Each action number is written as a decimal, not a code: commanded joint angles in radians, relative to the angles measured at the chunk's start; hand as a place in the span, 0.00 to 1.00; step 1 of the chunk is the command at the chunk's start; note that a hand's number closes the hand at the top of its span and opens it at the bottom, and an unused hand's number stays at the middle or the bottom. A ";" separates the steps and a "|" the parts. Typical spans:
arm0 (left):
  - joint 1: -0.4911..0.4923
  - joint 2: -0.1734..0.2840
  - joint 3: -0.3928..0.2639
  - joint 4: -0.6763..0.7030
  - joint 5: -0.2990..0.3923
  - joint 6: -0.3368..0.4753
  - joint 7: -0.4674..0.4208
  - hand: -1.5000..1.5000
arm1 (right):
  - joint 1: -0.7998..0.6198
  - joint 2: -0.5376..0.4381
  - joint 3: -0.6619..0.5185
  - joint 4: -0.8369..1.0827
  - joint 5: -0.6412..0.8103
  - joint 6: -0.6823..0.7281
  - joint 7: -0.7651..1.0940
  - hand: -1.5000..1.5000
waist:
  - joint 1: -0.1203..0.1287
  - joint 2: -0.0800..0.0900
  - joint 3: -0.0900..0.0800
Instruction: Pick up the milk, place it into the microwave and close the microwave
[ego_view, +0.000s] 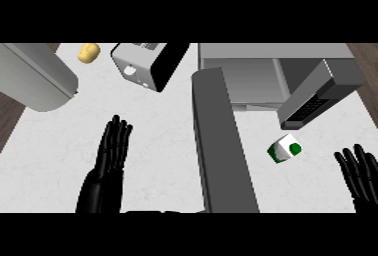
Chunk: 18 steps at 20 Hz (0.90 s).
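The table is a pale, faintly marbled white top that fills most of the view; dark wood flooring shows in strips along the left edge and at the far right corner.

The milk, a small white carton with green markings, lies on the table at the right, tilted, just near of the microwave's control panel and right of the door. No hand touches it.

The microwave sits at the far right, grey, with its cavity showing. Its door is swung open and runs as a long grey slab from the far middle toward the near edge, between the two hands.

The left robot hand is over the table left of the door, fingers straight and close together, pointing far, holding nothing. The right robot hand shows at the right edge, fingers straight and slightly spread, also empty, near and to the right of the milk.

At the far middle stands a toaster, white with a black side, tilted in the view. Left of it lies a small yellow object, perhaps a piece of food. A large grey curved body takes up the far left corner; what it is cannot be told.
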 joint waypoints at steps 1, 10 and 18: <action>0.077 -0.001 -0.158 0.009 -0.039 0.111 -0.062 0.00 | 0.061 0.021 -0.008 0.051 0.023 0.030 -0.084 0.00 | 0.002 -0.001 0.000; 0.098 -0.001 -0.259 0.098 -0.043 0.225 -0.170 0.00 | -0.015 0.056 -0.049 0.349 0.133 0.005 -0.326 0.00 | 0.006 0.000 0.000; 0.053 0.050 -0.188 0.030 0.038 0.158 -0.083 0.00 | -0.258 0.051 -0.093 0.604 0.190 -0.083 -0.341 0.00 | 0.009 0.001 0.000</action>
